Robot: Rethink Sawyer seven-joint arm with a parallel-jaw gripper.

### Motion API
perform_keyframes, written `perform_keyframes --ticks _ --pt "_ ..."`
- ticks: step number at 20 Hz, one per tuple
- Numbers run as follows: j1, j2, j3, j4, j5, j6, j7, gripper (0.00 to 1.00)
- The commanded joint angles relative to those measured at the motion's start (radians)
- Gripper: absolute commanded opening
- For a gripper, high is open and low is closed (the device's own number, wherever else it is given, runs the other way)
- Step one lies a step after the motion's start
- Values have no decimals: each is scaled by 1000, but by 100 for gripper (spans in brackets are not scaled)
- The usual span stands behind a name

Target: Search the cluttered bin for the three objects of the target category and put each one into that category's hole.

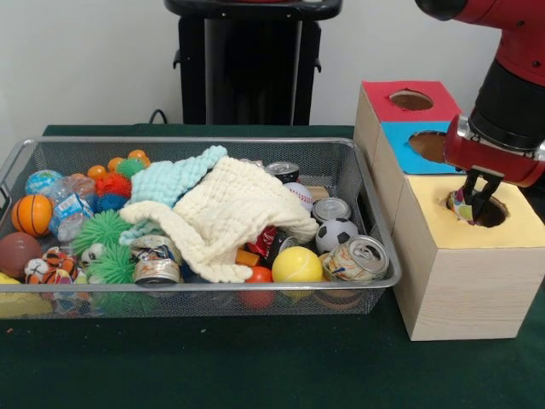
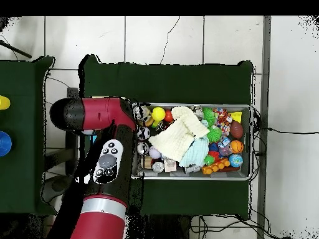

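Robotics lab, test-bench setup: a red and black arm (image 2: 103,168) on a black pedestal (image 1: 252,60) at a table draped in dark green cloth (image 1: 255,366). Plain white wall behind, pale tiled floor (image 2: 187,37) with cables trailing across it. Staged props beside the arm: wire-mesh bin (image 1: 213,288) of toys and cans, wooden boxes (image 1: 464,281) with colour-coded holes.

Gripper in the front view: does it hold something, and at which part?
Yes. The gripper pinches a spotted fabric piece by its upper part, over the yellow box's hole.
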Motion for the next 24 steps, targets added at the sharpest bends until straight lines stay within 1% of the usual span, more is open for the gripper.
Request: perform_keyframes --ticks 1,3,6,8,10,15,19,24 --pt "-25 6 109 63 -3 139 56 0" --pt "-25 9 108 56 -3 143 57 0" --pt "-30 0 108 41 0 180 54 0" --pt "-27 -21 106 26 3 230 54 0" --pt "-30 -34 106 -8 7 292 55 0" --pt "-38 -45 111 -70 9 377 59 0" --pt "-46 -50 116 -92 10 412 58 0" --pt "-57 -73 125 -83 15 431 52 0"
